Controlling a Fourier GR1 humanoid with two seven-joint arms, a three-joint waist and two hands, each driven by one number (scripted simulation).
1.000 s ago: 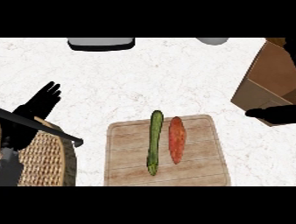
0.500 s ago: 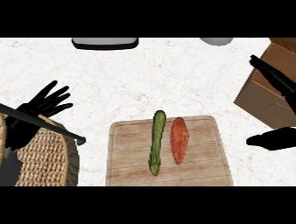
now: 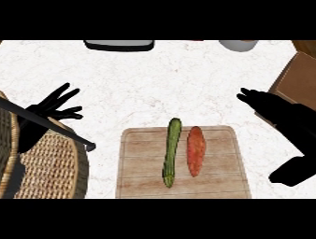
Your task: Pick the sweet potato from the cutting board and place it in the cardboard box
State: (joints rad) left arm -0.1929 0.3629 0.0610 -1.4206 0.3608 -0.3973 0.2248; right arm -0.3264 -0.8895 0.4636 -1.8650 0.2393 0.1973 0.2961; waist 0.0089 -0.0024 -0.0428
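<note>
While sweet potato (image 3: 196,151) lies boarded, right hand (image 3: 257,100) perhaps open.

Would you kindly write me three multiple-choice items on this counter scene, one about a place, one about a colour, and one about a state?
1. Where does the sweet potato lie?
A. in the wicker basket
B. on the cutting board, right of the cucumber
C. in the cardboard box

2. What colour is the cucumber?
A. green
B. purple
C. white

3. How is the left hand?
A. curled round the sweet potato
B. open, fingers spread
C. pressed flat on the cutting board

Key: 1 B, it rests on the cutting board beside the cucumber; 2 A, it is a long green vegetable; 3 B, its fingers fan out over the counter by the wicker basket, holding nothing.
</note>
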